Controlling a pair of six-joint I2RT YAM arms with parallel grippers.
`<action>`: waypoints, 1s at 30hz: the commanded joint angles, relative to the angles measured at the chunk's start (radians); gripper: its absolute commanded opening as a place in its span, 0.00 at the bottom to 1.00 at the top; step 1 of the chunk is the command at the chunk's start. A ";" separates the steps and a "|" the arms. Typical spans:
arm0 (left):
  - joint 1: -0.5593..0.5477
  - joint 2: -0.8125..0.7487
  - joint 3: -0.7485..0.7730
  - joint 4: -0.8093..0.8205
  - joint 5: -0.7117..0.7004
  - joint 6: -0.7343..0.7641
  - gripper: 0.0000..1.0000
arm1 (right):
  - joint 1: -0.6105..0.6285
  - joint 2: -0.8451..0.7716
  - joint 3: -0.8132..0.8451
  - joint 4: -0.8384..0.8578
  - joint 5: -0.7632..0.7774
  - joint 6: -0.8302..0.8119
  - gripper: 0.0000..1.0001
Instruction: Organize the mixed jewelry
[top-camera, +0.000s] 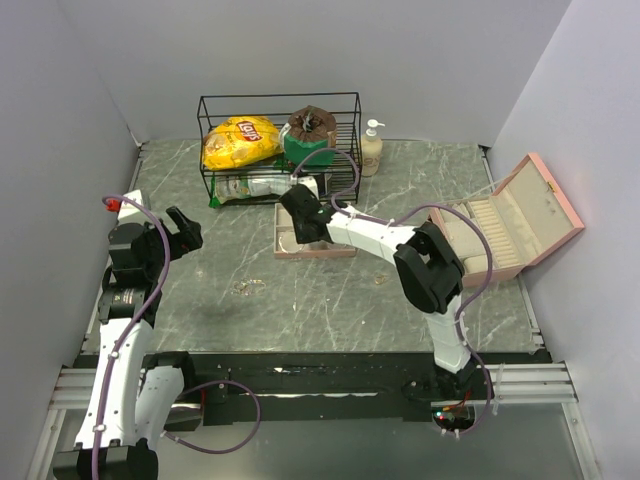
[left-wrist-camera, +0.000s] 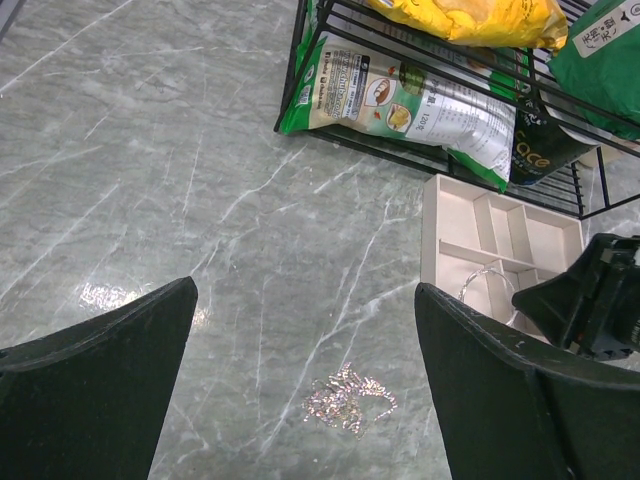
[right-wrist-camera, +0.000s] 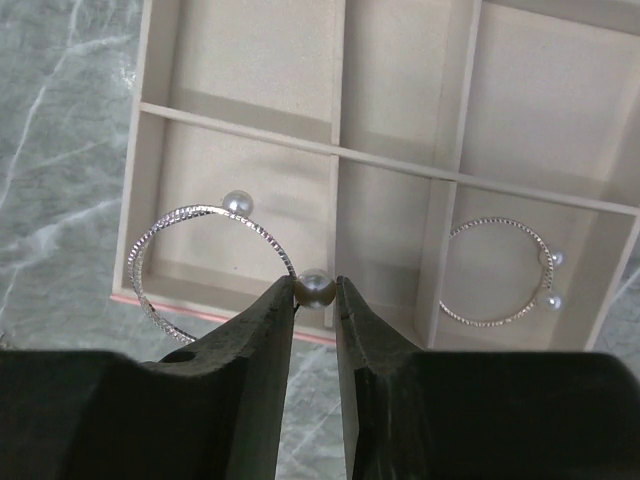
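Held hoop (right-wrist-camera: 190, 209): a thin silver ring of ribbed wire with a pearl at each end, tilted over the near-left compartment of the tray; its lower left arc crosses the tray's outer wall and pink edge, and whether it touches the floor of the compartment I cannot tell
Clamped pearl (right-wrist-camera: 316, 287): sits between the two dark fingertips, just above the tray's near wall
Right gripper (right-wrist-camera: 317, 300): pinched on that pearl, fingers nearly together, reaching over the tray from the near side
Second hoop (right-wrist-camera: 495, 220): the same kind of ring, lying flat in the near-right compartment with its two pearls close together on its right side
Loose pile (left-wrist-camera: 348, 392): a small glittering tangle of fine chains on the bare bench, left of the tray and apart from it, between the left gripper's fingers in the wrist view
Left gripper (left-wrist-camera: 305, 290): fingers spread wide, holding nothing, hanging above the bench to the left of the pile
Tray (right-wrist-camera: 340, 150): beige, split by thin walls into several compartments, just in front of the basket
Basket (top-camera: 280, 100): black wire, at the back of the bench, holding a yellow chip bag (top-camera: 240, 142) and other packets
Soap bottle (top-camera: 372, 150): upright just right of the basket
Pink box (top-camera: 535, 205): open at the right edge of the bench, lid up
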 joint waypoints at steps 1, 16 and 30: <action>0.007 -0.004 0.019 0.023 0.016 -0.005 0.96 | 0.002 0.020 0.075 -0.025 0.055 -0.010 0.30; 0.008 -0.004 0.019 0.023 0.019 -0.006 0.96 | -0.002 0.075 0.135 -0.045 0.080 -0.006 0.31; 0.010 0.001 0.019 0.025 0.020 -0.006 0.96 | -0.002 0.090 0.126 -0.022 0.037 -0.006 0.31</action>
